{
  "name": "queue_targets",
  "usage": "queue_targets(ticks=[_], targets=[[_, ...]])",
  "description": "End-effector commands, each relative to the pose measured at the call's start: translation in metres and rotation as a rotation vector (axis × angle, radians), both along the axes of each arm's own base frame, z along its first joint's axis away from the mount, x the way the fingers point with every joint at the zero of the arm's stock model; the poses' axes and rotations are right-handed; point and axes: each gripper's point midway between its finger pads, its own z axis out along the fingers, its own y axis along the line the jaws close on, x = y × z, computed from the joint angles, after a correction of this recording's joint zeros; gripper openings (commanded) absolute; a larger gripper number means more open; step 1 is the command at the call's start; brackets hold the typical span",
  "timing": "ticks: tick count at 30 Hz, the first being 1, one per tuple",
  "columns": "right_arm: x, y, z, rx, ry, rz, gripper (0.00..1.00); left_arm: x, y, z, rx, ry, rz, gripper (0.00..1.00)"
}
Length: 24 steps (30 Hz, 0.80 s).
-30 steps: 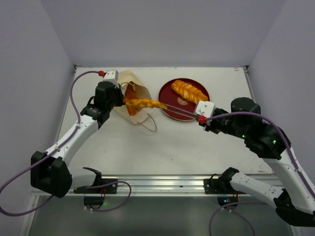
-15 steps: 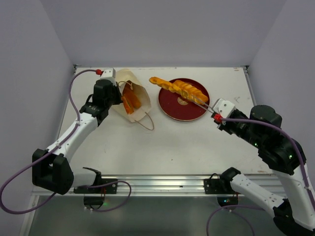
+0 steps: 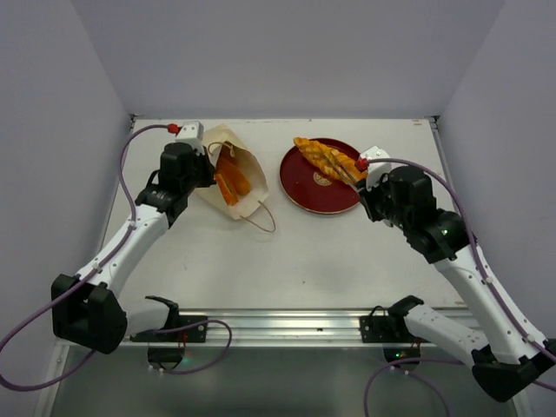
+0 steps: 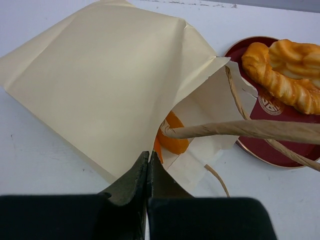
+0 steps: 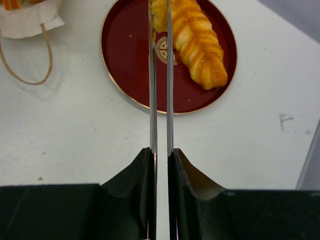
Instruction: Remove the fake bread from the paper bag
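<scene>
— Paper comes first as we look out across the bare bench (image 3: 287, 261). The paper bag (image 4: 105, 75) lies on its side with its mouth toward the plate, and its cord handle (image 3: 261, 224) trails on the side near us. Our left claw (image 4: 148, 156) is pressed together at the bag's lip, seemingly pinching the paper.
— Anything inside?
— We see orange bread (image 4: 172, 141) in the mouth, so we aren't finished.
— What's new?
— A second ago the long roll was just leaving the bag's mouth. Now our right claw (image 5: 160, 7), blades nearly together, pinches that long roll (image 5: 160, 17) over the red plate (image 5: 130, 75), just beside a twisted roll (image 5: 197, 42) lying there.
— So one more piece is out. We judge that letting go comes next, then another trip to the bag.
</scene>
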Motion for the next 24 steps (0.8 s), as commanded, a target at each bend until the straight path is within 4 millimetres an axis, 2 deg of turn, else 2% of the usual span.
queue_targets(ticks=[1,7,13,15,19,24], targets=[[0.020,0.006,0.020,0.212,-0.058,-0.136,0.00,-0.003,-0.001,0.024,-0.026,-0.079,-0.027,0.00],[0.029,0.013,-0.001,0.405,0.093,-0.214,0.00,-0.009,-0.001,0.023,-0.034,-0.085,-0.040,0.00],[0.027,0.029,0.015,0.607,0.202,-0.164,0.00,-0.012,-0.001,0.019,-0.031,-0.086,-0.045,0.00],[0.025,0.033,0.014,0.658,0.243,-0.167,0.00,-0.013,-0.001,0.018,-0.031,-0.086,-0.046,0.00],[0.021,0.049,-0.001,0.737,0.377,-0.139,0.00,-0.014,-0.002,0.017,-0.034,-0.085,-0.048,0.00],[0.029,0.049,-0.010,0.761,0.420,-0.175,0.00,-0.015,-0.002,0.016,-0.040,-0.085,-0.047,0.00]])
